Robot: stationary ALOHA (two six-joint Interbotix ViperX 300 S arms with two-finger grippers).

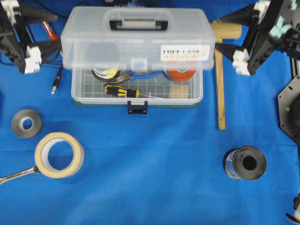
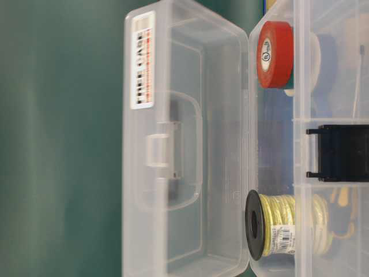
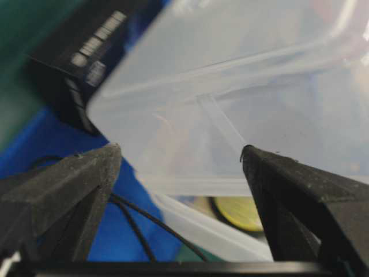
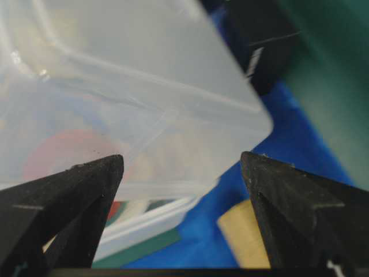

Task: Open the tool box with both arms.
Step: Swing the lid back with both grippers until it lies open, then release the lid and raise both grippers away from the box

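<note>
Already the tool box point(image 1: 136, 56) lid stood raised at upper centre, so both grippers, left point(image 1: 47, 51) and right point(image 1: 228, 52), hung spread and empty beside it.

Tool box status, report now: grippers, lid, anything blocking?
Left gripper and right gripper open, holding nothing, flanking the tool box. Lid raised; black latch released. Nothing blocking.

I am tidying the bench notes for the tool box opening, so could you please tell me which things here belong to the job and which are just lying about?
Belongs to the job:
- tool box, lid raised
- left claw, open
- right claw, open

Just lying about:
- masking tape roll
- grey tape roll
- black spool
- wooden mallet
- wrench
</note>
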